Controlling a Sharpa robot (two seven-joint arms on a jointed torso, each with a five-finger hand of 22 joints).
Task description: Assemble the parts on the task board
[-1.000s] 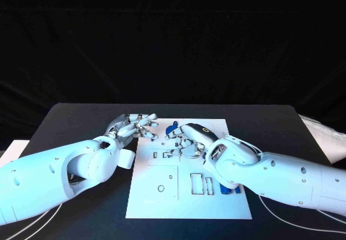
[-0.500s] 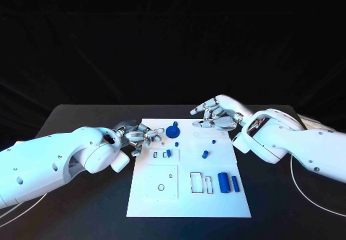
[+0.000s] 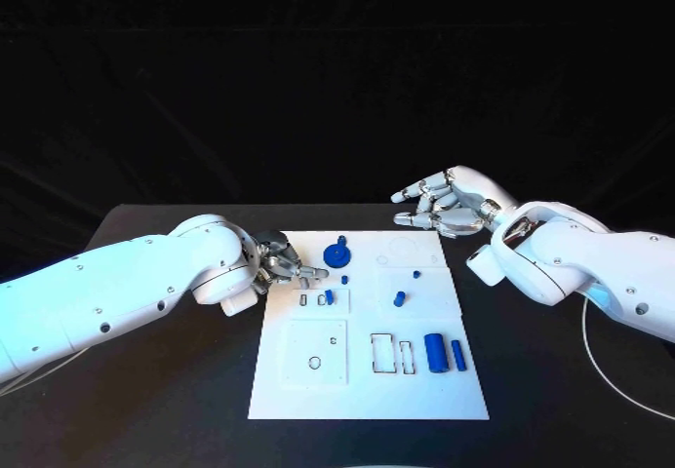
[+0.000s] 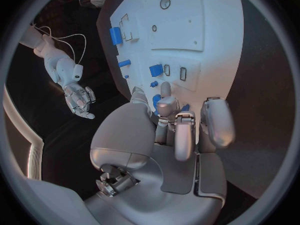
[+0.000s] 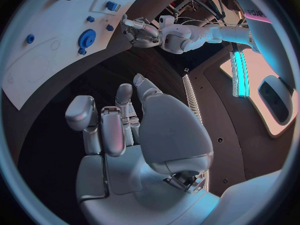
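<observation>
While my left hand (image 3: 277, 265) hovers over the task board's (image 3: 369, 390) left edge, fingers curled in and holding nothing that I can see, my right hand (image 3: 448, 210) hangs beyond the board's far right corner, fingers loosely bent and empty. Two blue cylinders (image 3: 445, 353) lie side by side near the board's right edge, long axes running along the board's length.
</observation>
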